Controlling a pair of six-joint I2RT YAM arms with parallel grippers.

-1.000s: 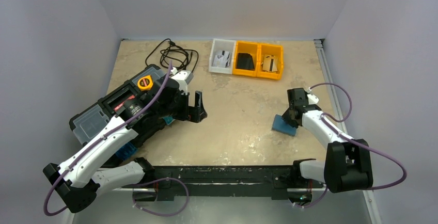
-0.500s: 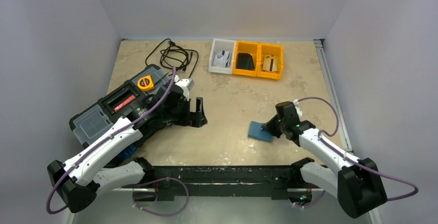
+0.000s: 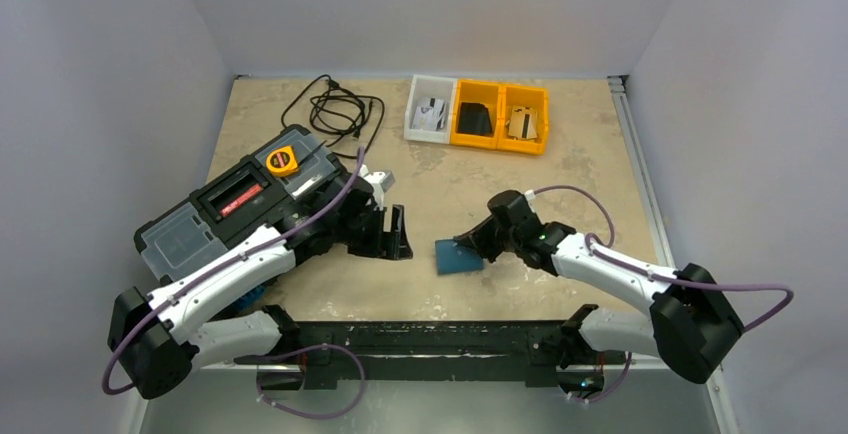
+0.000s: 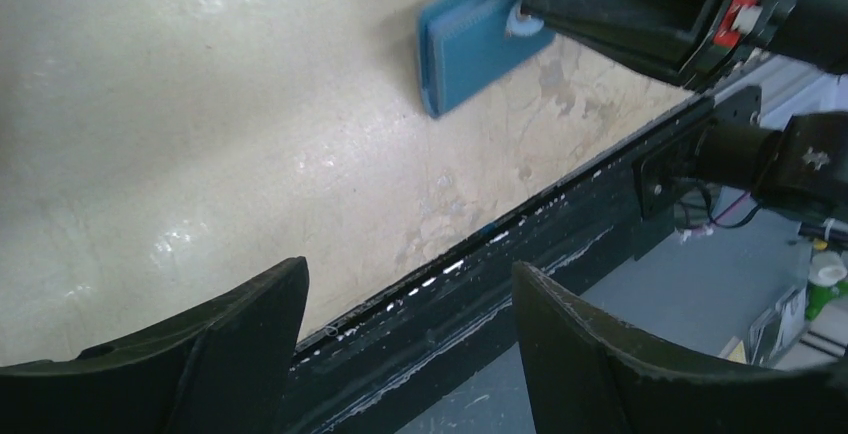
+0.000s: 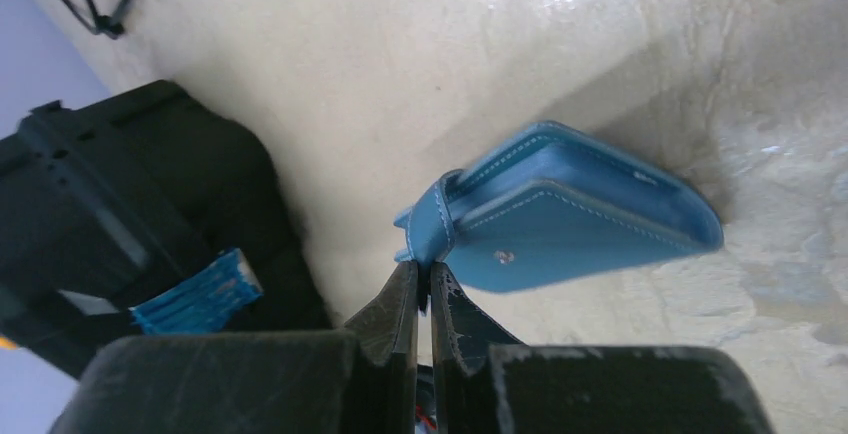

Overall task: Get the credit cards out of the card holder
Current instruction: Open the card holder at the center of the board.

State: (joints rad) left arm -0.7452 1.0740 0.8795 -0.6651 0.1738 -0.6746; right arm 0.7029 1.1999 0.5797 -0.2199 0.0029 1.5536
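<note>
Bright, even light; near foregrounds softly blurred.

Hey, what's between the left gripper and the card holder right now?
Only bare table lies between the left gripper and the card holder, clearest in the left wrist view.

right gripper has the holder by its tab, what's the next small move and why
Probably move the left gripper across to the holder's free edge. The holder is closed, the right gripper is shut only on its tab, and the left gripper is open, empty and facing it. A second grip seems needed to spread it open.
</note>
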